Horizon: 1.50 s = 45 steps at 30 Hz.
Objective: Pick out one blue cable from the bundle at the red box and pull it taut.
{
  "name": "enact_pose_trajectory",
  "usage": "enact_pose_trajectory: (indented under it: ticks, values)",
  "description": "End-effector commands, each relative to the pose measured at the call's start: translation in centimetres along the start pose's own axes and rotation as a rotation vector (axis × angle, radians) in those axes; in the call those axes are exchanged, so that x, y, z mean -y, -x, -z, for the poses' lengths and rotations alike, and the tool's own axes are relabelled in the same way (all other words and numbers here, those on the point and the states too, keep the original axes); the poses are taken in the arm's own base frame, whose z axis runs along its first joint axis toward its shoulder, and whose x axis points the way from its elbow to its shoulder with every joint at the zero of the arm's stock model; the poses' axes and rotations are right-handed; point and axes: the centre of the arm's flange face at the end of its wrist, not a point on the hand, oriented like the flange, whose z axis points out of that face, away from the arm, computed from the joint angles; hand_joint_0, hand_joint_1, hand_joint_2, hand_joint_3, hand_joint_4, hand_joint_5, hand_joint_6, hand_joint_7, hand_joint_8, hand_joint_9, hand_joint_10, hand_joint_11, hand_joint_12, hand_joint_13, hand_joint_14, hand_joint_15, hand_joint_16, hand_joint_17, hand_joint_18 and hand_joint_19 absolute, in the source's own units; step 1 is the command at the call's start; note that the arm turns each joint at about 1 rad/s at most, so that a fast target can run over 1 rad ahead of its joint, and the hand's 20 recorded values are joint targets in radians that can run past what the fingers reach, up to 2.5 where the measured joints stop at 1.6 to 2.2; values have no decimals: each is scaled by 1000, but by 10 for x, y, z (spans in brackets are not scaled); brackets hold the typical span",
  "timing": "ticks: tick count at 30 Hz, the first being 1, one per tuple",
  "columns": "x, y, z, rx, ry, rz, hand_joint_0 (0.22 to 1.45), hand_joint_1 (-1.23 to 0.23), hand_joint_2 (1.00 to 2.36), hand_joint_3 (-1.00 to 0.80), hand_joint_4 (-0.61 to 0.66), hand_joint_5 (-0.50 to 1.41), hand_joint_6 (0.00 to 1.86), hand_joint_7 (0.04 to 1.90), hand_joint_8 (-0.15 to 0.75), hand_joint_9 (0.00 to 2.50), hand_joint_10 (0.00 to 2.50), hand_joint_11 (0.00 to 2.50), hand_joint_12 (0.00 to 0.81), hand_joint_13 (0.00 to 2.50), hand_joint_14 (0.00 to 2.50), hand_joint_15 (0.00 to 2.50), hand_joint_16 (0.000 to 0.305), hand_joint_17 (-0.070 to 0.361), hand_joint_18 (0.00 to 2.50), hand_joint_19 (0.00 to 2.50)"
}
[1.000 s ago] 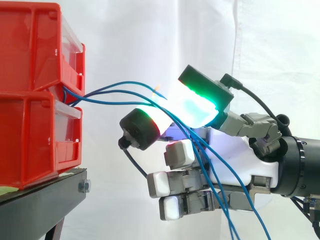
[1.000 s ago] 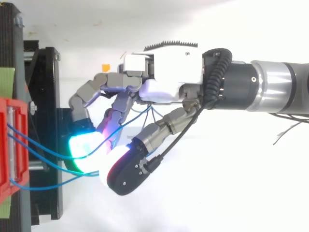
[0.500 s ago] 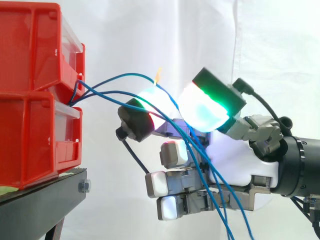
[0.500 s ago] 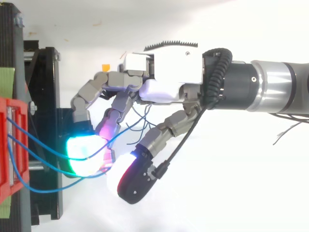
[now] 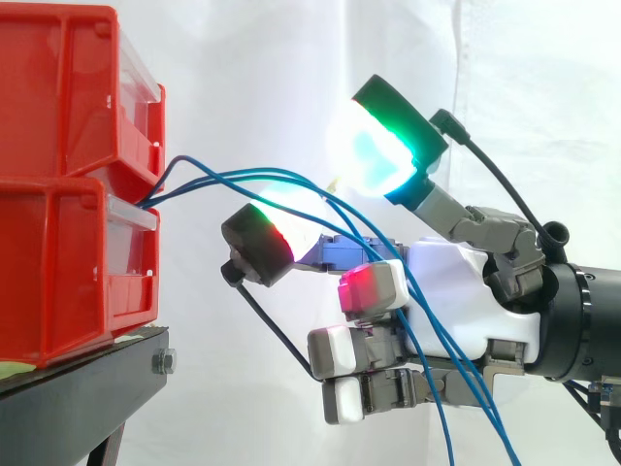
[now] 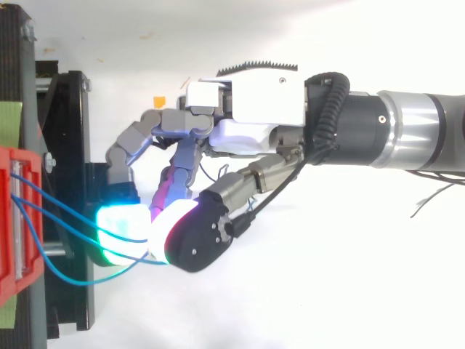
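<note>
Several blue cables (image 5: 243,180) leave the slot between two stacked red bins (image 5: 68,252) and arc right to my hand (image 5: 456,291). They pass through the wide gap between the raised green-glowing thumb pad and the black-backed forefinger pad (image 5: 257,243), just above the forefinger. From there they hang down across the palm and the half-curled lower fingers. No pad pinches a cable. In the top view the cables (image 6: 65,214) run from the red bin (image 6: 11,218) to the glowing pads of the hand (image 6: 247,109). Where they run under the pads is hidden.
The bins stand on a black stand (image 5: 87,388) at the left, also seen from above as the stand (image 6: 69,145). A white curtain hangs behind. The arm comes in from the right. A small orange mark (image 6: 158,100) lies on the white surface.
The green-tipped thumb has lifted up and away from the forefinger, widening the gap. The forefinger has stayed under the cables. The cables now lie flatter and lower.
</note>
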Motion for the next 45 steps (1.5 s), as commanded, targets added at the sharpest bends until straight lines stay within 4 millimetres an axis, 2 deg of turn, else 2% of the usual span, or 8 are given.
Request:
enact_pose_trajectory:
  ticks: [1,5,15,20,28,31,37,45]
  values:
    - [1,0,0,0,-1,-1,469,-569,1000,-500,16,-99,869,863,244,1377,21,637,348,1103,22,574,52,117,912,638]
    - [-1,0,0,-2,3,-1,540,-631,1000,-500,5,-103,865,910,227,1358,25,660,328,1082,24,592,47,105,866,672]
    - [-2,0,-1,-1,6,0,538,-711,1000,-500,13,-106,867,905,238,1361,25,674,328,1093,24,608,47,107,870,679]
    - [0,0,0,3,1,1,607,-733,1000,-500,-36,-106,875,925,225,1372,24,693,316,1094,24,617,45,101,852,694]
    - [0,0,0,3,-1,-1,570,-807,1020,-187,-191,-62,887,959,220,1545,25,687,313,1194,23,622,47,105,906,698]
    - [0,0,0,3,-1,-1,567,-829,1015,-154,-202,-43,874,920,230,1600,26,633,335,1241,23,583,54,122,983,643]
    - [-1,0,0,3,1,-1,562,-775,1014,-269,-122,-61,853,967,228,1551,26,659,328,1207,24,618,50,113,932,698]
    - [1,0,0,4,-2,-1,569,-833,1011,-86,-208,-25,860,974,236,1667,22,610,345,1269,22,571,58,130,1025,612]
